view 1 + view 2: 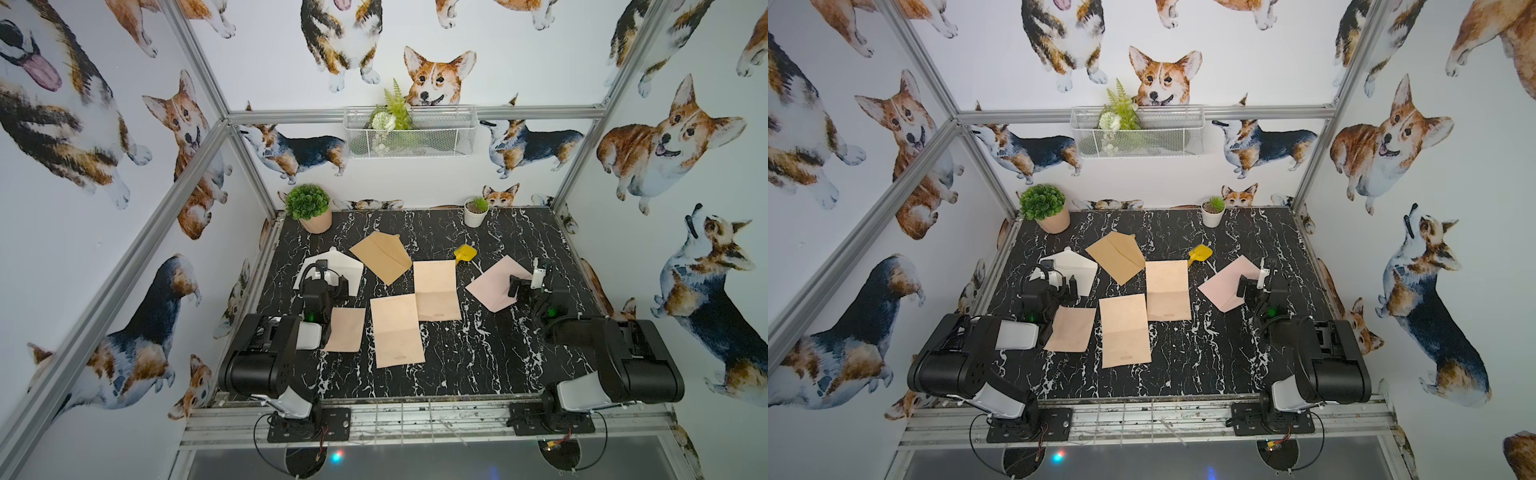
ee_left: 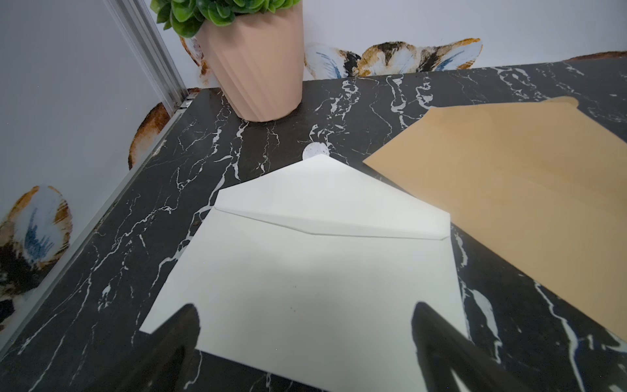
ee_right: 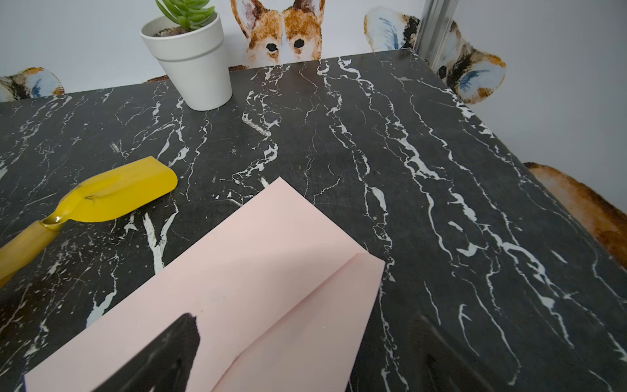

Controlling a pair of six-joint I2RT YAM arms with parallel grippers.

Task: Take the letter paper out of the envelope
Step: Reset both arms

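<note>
Three envelopes lie on the black marble table (image 1: pixel 457 365): a white envelope (image 1: pixel 347 266) (image 2: pixel 305 271) at the left with its flap open, a brown envelope (image 1: pixel 382 255) at the middle back, and a pink envelope (image 1: pixel 488 286) (image 3: pixel 237 271) at the right. Three tan sheets of letter paper lie flat outside them (image 1: pixel 345 330) (image 1: pixel 397 330) (image 1: pixel 436 291). My left gripper (image 1: pixel 326 282) (image 2: pixel 305 310) hovers open over the white envelope's near edge. Over the pink envelope's corner, my right gripper (image 1: pixel 534 282) (image 3: pixel 305 322) is open. Neither holds anything.
A yellow trowel (image 1: pixel 464 253) (image 3: pixel 112 197) lies between the far sheet and the pink envelope. A leafy plant in a peach pot (image 1: pixel 313 210) stands at the back left, a small white pot (image 1: pixel 476 212) at the back right. A wire basket (image 1: pixel 409 131) hangs on the back wall.
</note>
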